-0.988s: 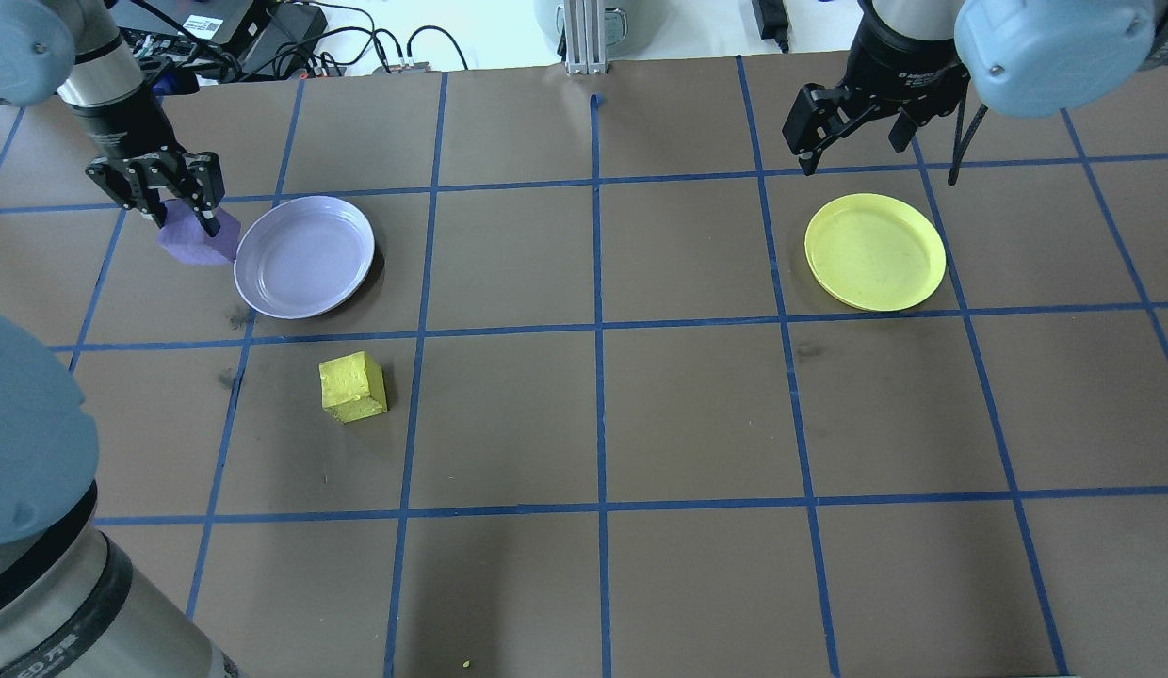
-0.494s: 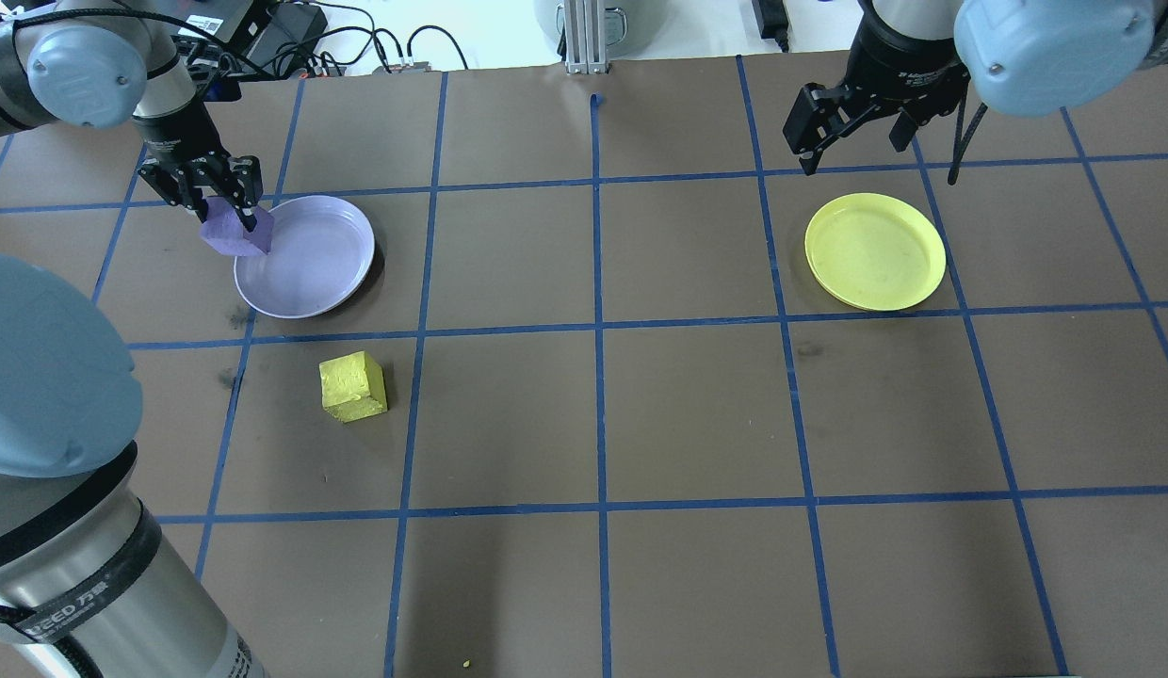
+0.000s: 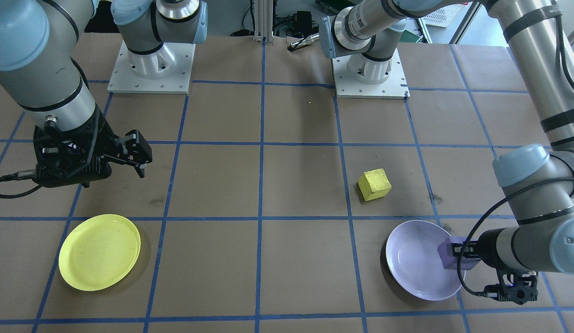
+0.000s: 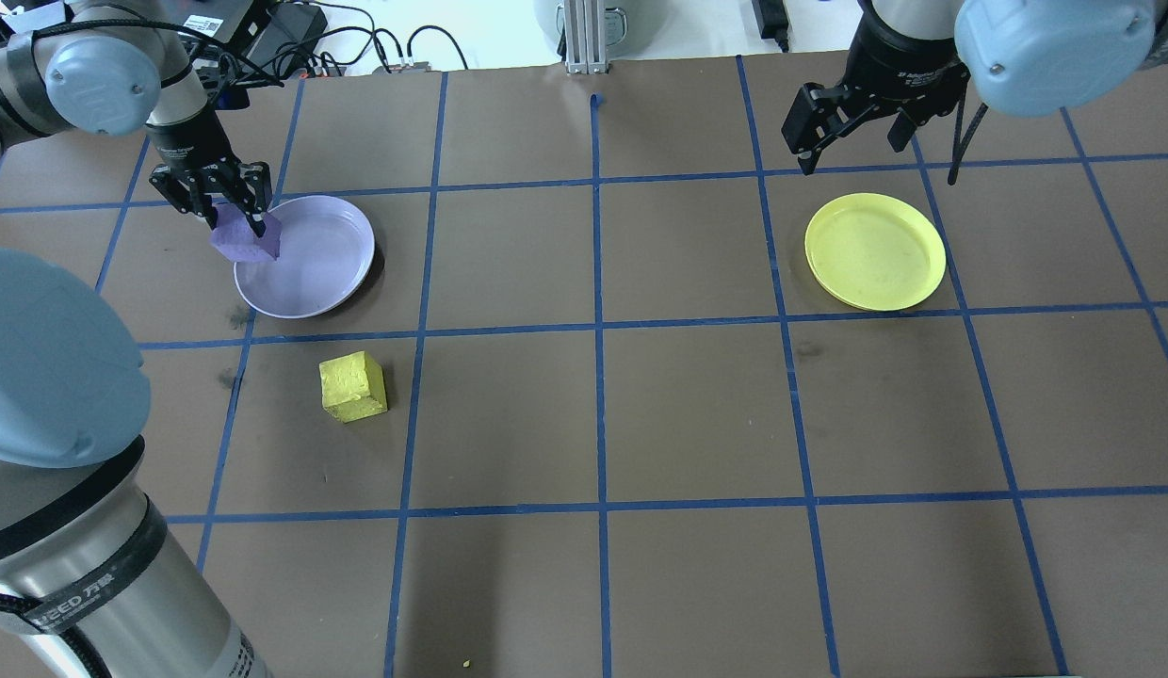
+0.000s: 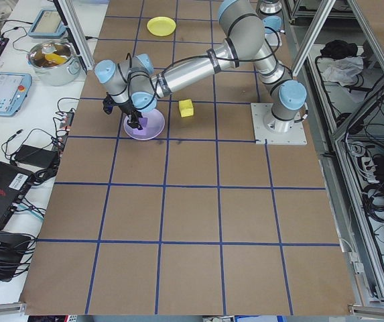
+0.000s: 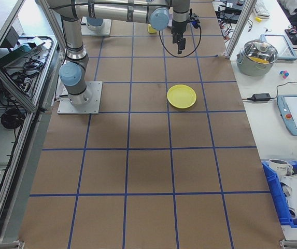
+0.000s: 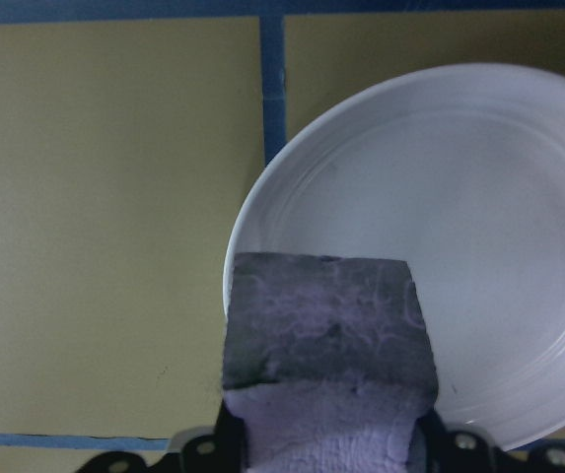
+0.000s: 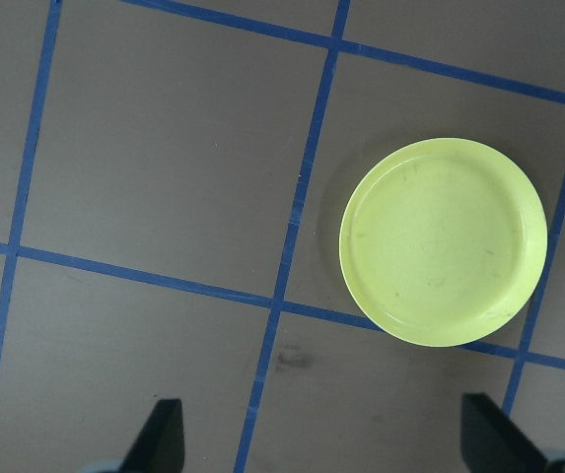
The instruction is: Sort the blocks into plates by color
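Over the brown table (image 4: 640, 414), left end effector (image 4: 232, 209) clamps purple block (image 4: 241, 240) above lavender plate's (image 4: 325, 259) rim.

I see the small rough purple cube (image 4: 244, 238) in my left gripper (image 4: 234, 222), over the near rim of the round lavender plastic plate (image 4: 316, 259); the small rough yellow cube (image 4: 353, 386) sits beside that plate on the tabletop (image 4: 697, 414).

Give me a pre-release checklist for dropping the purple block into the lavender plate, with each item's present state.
1. Left gripper shut on the purple block: ok.
2. Block over the lavender plate: not ok, it overlaps only the plate's rim, part over table.
3. Plate interior empty: ok.
4. Block low enough to release: cannot tell.
5. Yellow block clear of the drop zone, on the table: ok.
6. Right gripper open, near the yellow plate: ok.
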